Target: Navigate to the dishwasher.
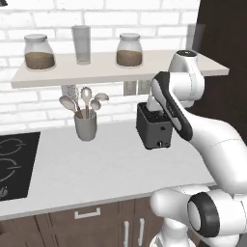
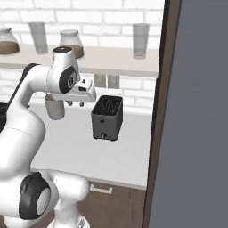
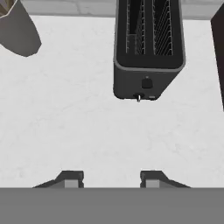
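Hand view: fingers apart, empty, above counter.

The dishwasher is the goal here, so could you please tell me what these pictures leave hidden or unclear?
- Left base view: the arm covers part of the toaster, and the left edge cuts the cooktop.
- Right base view: the tall grey panel hides everything behind it; the arm hides most of the utensils.
- Hand view: the top edge cuts off the toaster's back; the end effector fingers stand apart, holding nothing.
- No grey dishwasher front can be made out.
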You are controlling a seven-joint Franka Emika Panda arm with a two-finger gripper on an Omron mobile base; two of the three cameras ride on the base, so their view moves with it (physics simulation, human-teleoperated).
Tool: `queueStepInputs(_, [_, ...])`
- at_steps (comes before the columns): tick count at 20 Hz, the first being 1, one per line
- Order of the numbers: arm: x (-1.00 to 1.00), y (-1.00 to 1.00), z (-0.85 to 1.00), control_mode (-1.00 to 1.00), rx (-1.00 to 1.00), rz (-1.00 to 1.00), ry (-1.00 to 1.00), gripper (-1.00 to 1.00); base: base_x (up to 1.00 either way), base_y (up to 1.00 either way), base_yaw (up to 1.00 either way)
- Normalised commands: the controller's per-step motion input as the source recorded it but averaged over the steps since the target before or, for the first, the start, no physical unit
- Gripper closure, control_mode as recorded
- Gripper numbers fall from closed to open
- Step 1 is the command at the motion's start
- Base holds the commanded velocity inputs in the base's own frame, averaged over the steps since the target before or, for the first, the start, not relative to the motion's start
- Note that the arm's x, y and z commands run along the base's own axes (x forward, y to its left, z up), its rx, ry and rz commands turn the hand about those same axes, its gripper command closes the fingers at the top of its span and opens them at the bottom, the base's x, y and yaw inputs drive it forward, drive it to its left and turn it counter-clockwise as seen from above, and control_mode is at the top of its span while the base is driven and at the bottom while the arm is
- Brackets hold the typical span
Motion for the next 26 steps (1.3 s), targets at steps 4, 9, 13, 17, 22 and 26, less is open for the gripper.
queueStepInputs(4, [-0.24,0.00,-0.08,-1.00,0.00,0.00,0.02,-1.00,0.00,0.00,0.00])
queueStepInputs(9, [-0.87,0.00,-0.29,-1.00,0.00,0.00,0.00,-1.00,0.00,0.00,0.00])
queueStepInputs(13, [-1.00,0.00,-0.33,-1.00,-0.01,0.00,0.00,-1.00,0.00,0.00,0.00])
queueStepInputs(17, [-0.97,0.00,-0.36,-1.00,-0.05,0.00,0.00,-1.00,0.00,0.00,0.00])
queueStepInputs(22, [-0.17,0.00,-0.08,1.00,-0.01,0.01,0.00,-1.00,-0.64,0.00,0.18])
queueStepInputs(26, [0.00,0.00,0.00,1.00,0.00,0.00,0.00,-1.00,-0.89,0.13,0.36])
